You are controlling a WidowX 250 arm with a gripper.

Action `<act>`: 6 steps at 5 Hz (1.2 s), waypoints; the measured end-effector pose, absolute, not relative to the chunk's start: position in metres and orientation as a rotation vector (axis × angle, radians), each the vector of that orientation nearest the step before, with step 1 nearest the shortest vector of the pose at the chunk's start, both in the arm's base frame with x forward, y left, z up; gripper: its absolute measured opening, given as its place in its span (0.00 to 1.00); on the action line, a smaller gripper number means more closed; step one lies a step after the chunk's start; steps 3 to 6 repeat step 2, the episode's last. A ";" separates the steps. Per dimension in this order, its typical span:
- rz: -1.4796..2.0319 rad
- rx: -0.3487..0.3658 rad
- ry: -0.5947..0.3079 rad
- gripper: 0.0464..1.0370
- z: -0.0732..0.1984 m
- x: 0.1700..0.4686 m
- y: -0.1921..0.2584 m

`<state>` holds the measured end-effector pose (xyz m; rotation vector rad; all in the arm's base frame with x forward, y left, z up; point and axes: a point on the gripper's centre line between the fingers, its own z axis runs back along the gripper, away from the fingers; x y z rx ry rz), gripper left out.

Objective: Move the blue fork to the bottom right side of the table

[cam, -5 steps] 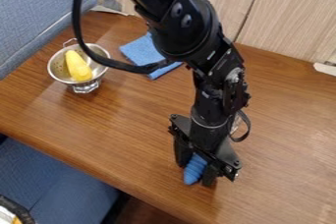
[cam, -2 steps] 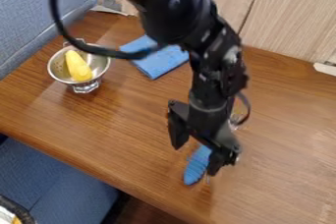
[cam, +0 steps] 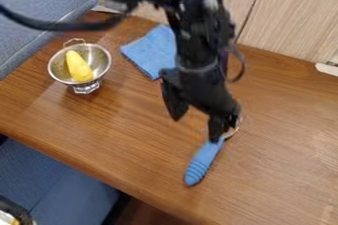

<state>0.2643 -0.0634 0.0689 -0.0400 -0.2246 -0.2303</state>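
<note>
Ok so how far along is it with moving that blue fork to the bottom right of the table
The placing looks mostly done: the blue fork lies on the table, its handle end near the front edge, right of the picture's middle. Nothing is in hand: the gripper is open, one finger overlapping the fork's upper end. What's left is probably moving clear, perhaps a nudge farther right.

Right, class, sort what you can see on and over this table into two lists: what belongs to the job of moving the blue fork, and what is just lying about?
Part of the job:
- blue fork
- black pincer, open, at the fork's upper end
- wooden table

Just lying about:
- metal colander
- yellow item inside it
- blue cloth
</note>
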 end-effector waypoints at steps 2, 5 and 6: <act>-0.237 -0.043 -0.226 0.96 0.070 0.264 -0.064; -0.237 -0.043 -0.226 0.96 0.070 0.264 -0.064; -0.237 -0.043 -0.226 0.96 0.070 0.264 -0.064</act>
